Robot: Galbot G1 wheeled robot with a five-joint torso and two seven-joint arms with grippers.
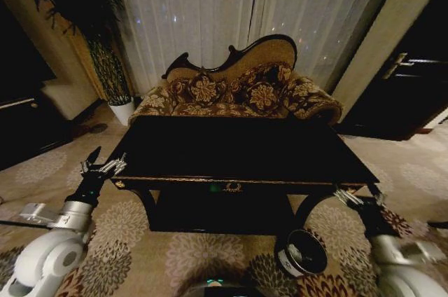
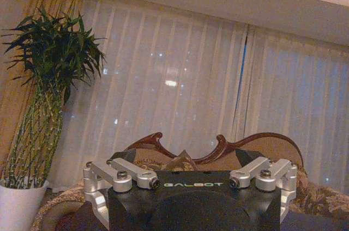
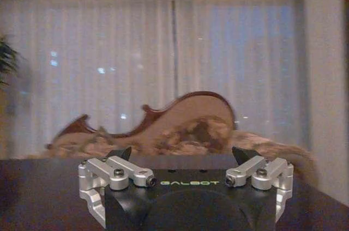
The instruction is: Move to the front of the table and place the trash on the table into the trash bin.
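The dark glossy worktop [image 1: 238, 146] stands square before the robot, with the flowered sofa [image 1: 238, 90] just behind its far edge and a pale curtain [image 1: 210, 10] behind the sofa; the trash bin [image 1: 302, 252] sits on the patterned carpet [image 1: 140, 241] just in front of the worktop's right-hand leg, its open mouth tipped toward the camera; the left claw [image 1: 103, 166] hangs beside the worktop's near left corner, fingers spread, well apart from the bin; the right claw [image 1: 355, 197] hangs beside the worktop's near right corner, fingers spread, near the bin and above it; a potted plant [image 1: 112, 66] stands left of the sofa; the worktop's surface is too dark to make out any trash on it.
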